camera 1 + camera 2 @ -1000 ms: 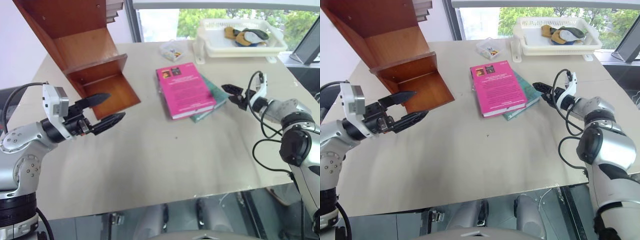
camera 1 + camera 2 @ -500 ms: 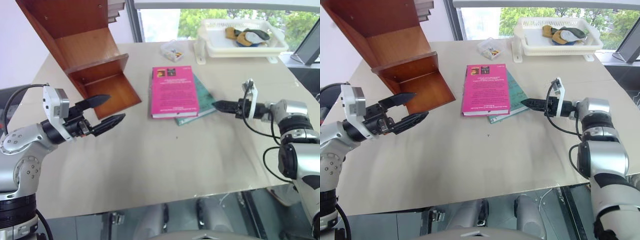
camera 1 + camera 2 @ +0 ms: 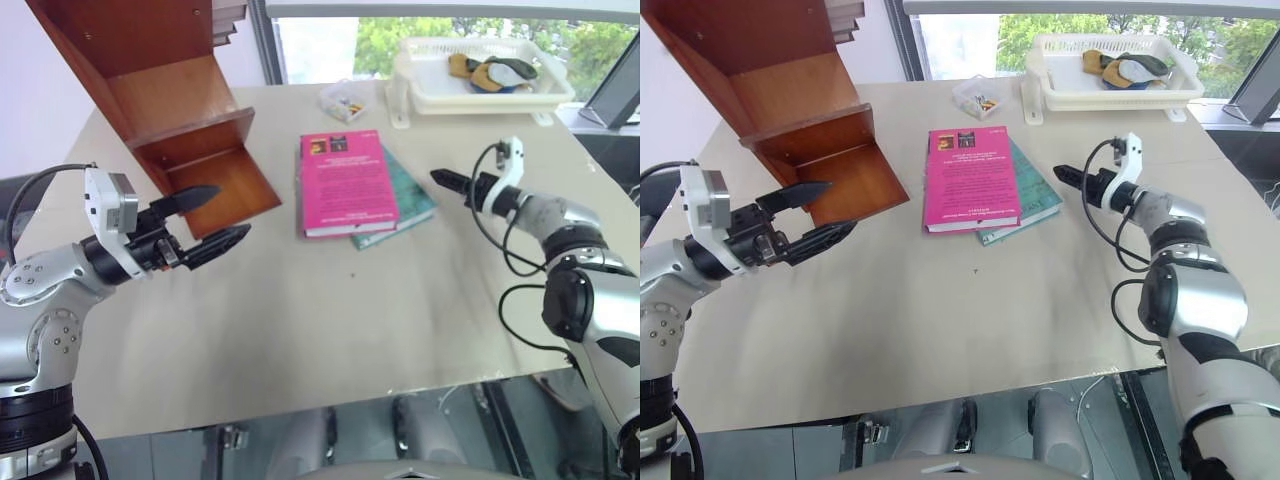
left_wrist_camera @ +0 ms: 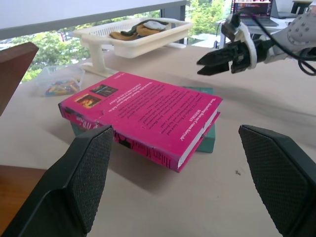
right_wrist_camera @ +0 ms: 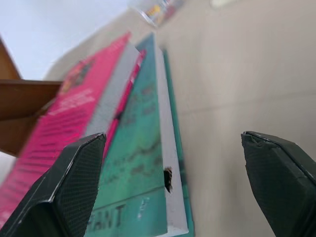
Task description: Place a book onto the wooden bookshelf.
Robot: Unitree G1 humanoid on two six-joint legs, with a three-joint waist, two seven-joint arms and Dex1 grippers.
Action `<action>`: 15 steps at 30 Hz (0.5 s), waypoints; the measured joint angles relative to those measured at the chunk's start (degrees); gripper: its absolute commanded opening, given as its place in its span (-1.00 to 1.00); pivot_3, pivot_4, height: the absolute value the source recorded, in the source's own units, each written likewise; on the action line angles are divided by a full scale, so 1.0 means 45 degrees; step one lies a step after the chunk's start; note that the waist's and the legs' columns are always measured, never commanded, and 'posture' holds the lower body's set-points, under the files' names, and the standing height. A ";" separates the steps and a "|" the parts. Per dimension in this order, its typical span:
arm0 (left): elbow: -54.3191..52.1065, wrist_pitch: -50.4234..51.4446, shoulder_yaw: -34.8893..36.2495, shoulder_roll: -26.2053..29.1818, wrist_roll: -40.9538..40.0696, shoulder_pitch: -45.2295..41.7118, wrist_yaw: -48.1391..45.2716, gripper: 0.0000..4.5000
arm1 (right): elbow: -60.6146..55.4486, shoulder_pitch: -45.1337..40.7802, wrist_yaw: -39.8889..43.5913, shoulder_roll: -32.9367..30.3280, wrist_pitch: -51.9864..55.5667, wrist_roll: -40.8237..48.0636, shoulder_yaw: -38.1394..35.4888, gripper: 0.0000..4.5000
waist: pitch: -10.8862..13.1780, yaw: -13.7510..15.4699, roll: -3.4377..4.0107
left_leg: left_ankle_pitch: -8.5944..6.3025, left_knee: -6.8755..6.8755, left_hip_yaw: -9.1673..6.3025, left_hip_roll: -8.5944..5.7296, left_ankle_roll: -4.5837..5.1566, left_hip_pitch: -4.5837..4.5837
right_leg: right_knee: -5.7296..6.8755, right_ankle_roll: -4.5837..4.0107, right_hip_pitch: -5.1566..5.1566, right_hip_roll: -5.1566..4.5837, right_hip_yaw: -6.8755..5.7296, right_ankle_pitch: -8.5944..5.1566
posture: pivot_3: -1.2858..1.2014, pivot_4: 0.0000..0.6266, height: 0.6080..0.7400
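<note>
**Pink book flat mid-surface, both hands off it**

Along the far edge of the surface (image 3: 300,330) sits a white basket tray (image 3: 480,88) with a few dark and tan items inside, and just beside it, toward the middle of that edge, a small clear packet (image 3: 343,100) of coloured bits. The wooden bookshelf (image 3: 170,100) fills the far left corner, leaning, its lowest shelf open toward the middle. Nothing lies on the bare stretch between shelf and books.

The book (image 3: 346,183) lies flat near the middle of the surface, toward the far side, resting on a thinner teal book (image 3: 412,196) that pokes out on its right. The right hand (image 3: 452,184) hovers just beside the teal book's right edge, apart from both books, its fingers spread and holding nothing. The left hand (image 3: 212,220) hangs before the shelf's lower opening, well apart from the book, fingers wide open and empty.

The book is thick, bright magenta, with small dark pictures at its far end and white page edges.
</note>
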 measured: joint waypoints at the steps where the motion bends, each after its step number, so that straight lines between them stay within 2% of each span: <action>1: 0.0000 0.0000 0.0000 0.0000 0.0003 0.0020 0.0002 0.94 | 0.0020 0.0009 -0.0018 0.0106 -0.0105 -0.0021 0.0004 1.00 | 0.0000 0.0006 0.0000 | 0.0000 0.0000 -0.0001 -0.0003 0.0001 0.0000 | 0.0000 0.0000 0.0000 0.0000 -0.0001 0.0000 | 0.03 -0.52 1.00; 7: 0.0000 0.0000 0.0001 0.0000 0.0010 0.0082 0.0010 0.94 | 0.0009 0.0456 0.1591 0.0419 0.0432 -0.0012 0.0184 1.00 | 0.0000 0.0006 0.0000 | 0.0000 0.0000 -0.0006 -0.0007 0.0002 -0.0003 | 0.0002 0.0001 0.0003 0.0001 -0.0006 0.0000 | 0.03 -0.52 1.00; 8: -0.0001 0.0000 0.0005 0.0000 0.0018 0.0098 0.0012 0.94 | -0.0109 0.0619 0.2728 0.0400 0.1176 0.0045 0.0383 1.00 | 0.0000 -0.0007 0.0001 | 0.0000 0.0000 -0.0006 -0.0006 0.0002 -0.0001 | 0.0004 0.0001 0.0001 0.0002 -0.0006 0.0000 | 0.03 -0.52 1.00; 12: 0.0001 -0.0006 -0.0005 -0.0007 0.0054 0.0090 0.0016 0.94 | -0.1828 0.1408 0.5206 0.0349 0.3038 0.0106 0.1450 1.00 | -0.0002 -0.0009 -0.0001 | -0.0001 0.0000 -0.0013 0.0002 0.0004 0.0003 | 0.0005 0.0001 0.0003 0.0000 -0.0008 0.0000 | 0.03 -0.52 1.00; 15: 0.0005 -0.0012 -0.0012 -0.0088 0.0132 0.0081 0.0035 0.94 | -0.3052 0.2163 0.5636 0.0332 0.3818 0.0314 0.1663 1.00 | -0.0002 0.0003 0.0000 | -0.0002 0.0000 -0.0016 -0.0003 0.0004 0.0003 | 0.0009 0.0001 0.0002 -0.0003 -0.0009 0.0000 | 0.03 -0.52 1.00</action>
